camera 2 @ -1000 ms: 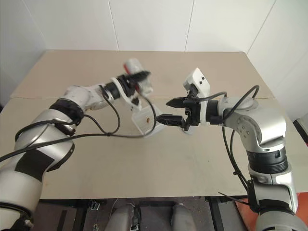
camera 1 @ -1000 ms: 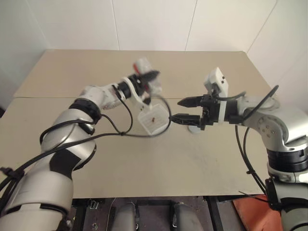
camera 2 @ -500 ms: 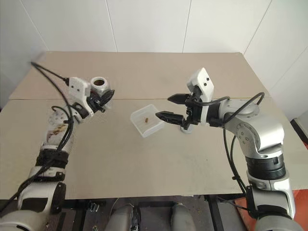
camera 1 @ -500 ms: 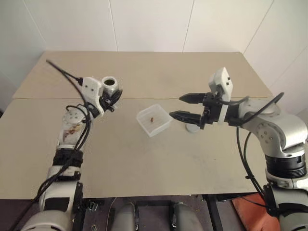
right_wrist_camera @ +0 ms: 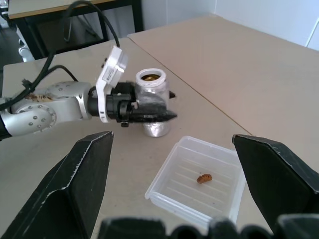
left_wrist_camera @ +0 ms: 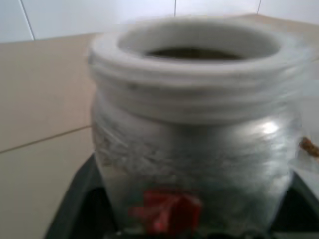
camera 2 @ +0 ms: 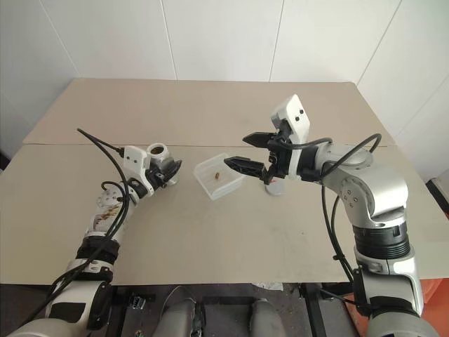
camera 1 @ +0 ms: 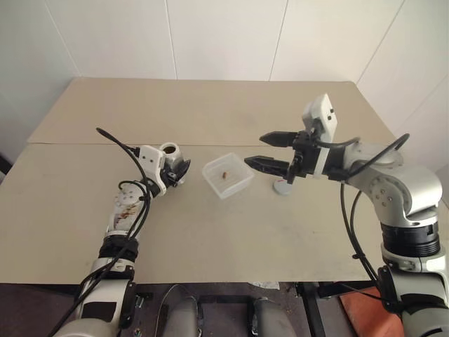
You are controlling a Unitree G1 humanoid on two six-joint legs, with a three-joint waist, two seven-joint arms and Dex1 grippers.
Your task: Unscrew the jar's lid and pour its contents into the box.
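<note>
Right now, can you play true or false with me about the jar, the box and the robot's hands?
1. The jar stands upright with no lid on. True.
2. The box is empty. False: a tiny reddish-brown piece lies in it.
3. The right gripper holds the jar. False: it hangs open by the box, holding nothing.
4. The lid lies on the table, on the far side of the box from the jar. True.
5. The left gripper is at the jar. True.

I'm seeing a beige table [camera 1: 210,232] sitting against white panelled walls [camera 1: 224,35], with a dark-framed bench [right_wrist_camera: 75,15] standing beyond my left arm
</note>
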